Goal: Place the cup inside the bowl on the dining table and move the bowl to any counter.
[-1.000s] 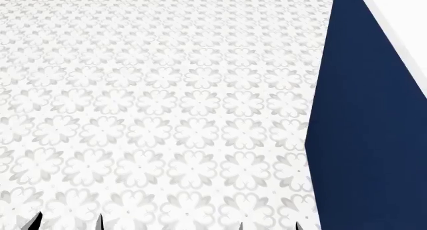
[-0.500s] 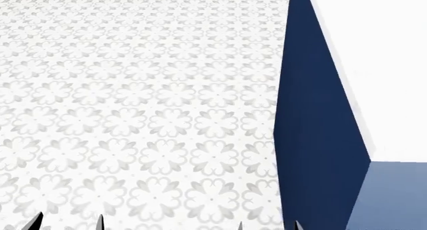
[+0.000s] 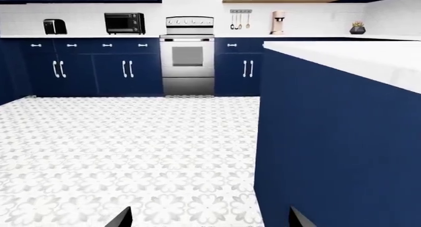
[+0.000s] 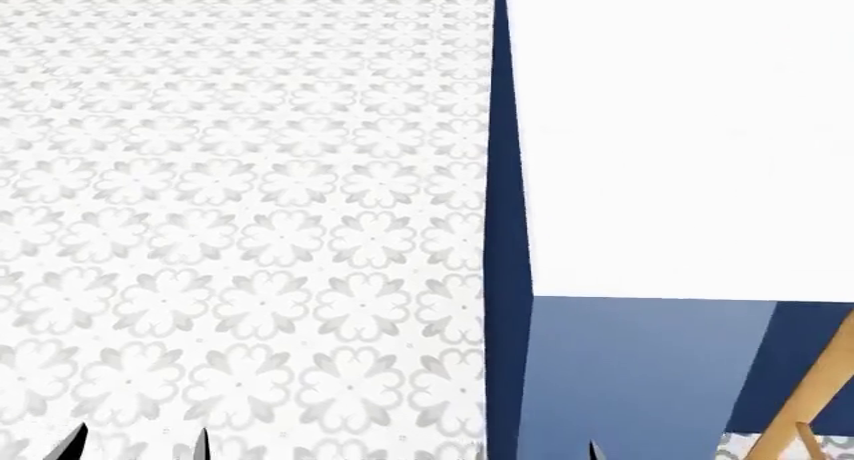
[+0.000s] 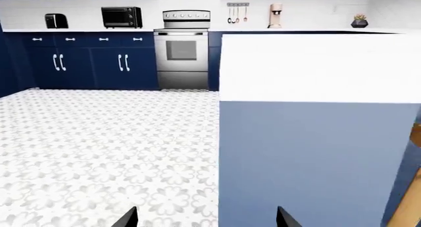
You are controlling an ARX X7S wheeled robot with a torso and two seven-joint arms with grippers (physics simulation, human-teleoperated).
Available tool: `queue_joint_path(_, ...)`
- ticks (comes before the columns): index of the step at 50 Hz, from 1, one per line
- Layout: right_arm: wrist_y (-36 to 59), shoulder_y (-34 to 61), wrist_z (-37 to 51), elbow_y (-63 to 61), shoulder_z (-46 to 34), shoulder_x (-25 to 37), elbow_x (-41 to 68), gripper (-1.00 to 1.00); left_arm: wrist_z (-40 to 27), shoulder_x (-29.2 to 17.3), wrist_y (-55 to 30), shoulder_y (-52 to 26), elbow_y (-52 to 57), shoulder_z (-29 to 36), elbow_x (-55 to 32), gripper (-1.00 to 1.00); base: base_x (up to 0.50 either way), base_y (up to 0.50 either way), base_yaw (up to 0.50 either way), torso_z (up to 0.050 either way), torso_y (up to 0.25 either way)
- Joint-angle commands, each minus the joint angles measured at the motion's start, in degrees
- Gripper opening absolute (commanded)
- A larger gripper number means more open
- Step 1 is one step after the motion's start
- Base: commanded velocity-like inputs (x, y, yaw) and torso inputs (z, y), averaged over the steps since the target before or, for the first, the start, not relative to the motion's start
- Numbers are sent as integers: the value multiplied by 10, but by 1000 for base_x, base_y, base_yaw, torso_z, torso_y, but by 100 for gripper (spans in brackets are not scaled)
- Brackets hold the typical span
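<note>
The cup, the bowl and the dining table are out of view in all frames. My left gripper [image 4: 134, 446] shows only its two dark fingertips at the bottom edge of the head view, spread apart over the patterned floor. In the left wrist view my left gripper [image 3: 210, 219] is open and empty. My right gripper [image 4: 538, 452] is low in front of a blue island cabinet [image 4: 627, 370]. In the right wrist view my right gripper [image 5: 206, 218] is open and empty.
The island has a flat white top [image 4: 681, 130] with no veining visible; it also shows in the left wrist view [image 3: 355, 59]. A far wall counter [image 3: 98, 36] carries a toaster and a small oven, beside a steel range [image 3: 188, 54]. A slanted wooden leg [image 4: 817, 395] stands right of the island.
In the head view the blue island has slid leftward and nearer. Its white top and near end panel now fill the right side. The wooden leg has come into view. The grippers stay open.
</note>
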Motion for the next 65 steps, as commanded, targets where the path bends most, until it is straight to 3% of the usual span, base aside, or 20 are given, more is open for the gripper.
queue_joint_path(1, -1, 1, 3, 1, -2, 2, 2, 100, -2, -3, 1, 0, 0, 2, -2, 100, -94, -500, 0, 0, 0)
queue_joint_path(18, -8, -19, 19, -8, 16, -5, 34, 100, -1, -16, -9, -14, -11, 47, 52, 100, -139, -469, 0, 0, 0)
queue_joint_path(41, 19, -6, 29, -12, -3, 14, 10, 100, 1, -13, -18, -8, -9, 9, -26, 100, -233, -396, 0, 0, 0)
queue_joint_path(65, 14, -3, 32, -9, -12, 17, 11, 100, -6, -13, -12, -8, -11, 16, -27, 100, -11, -500, 0, 0, 0)
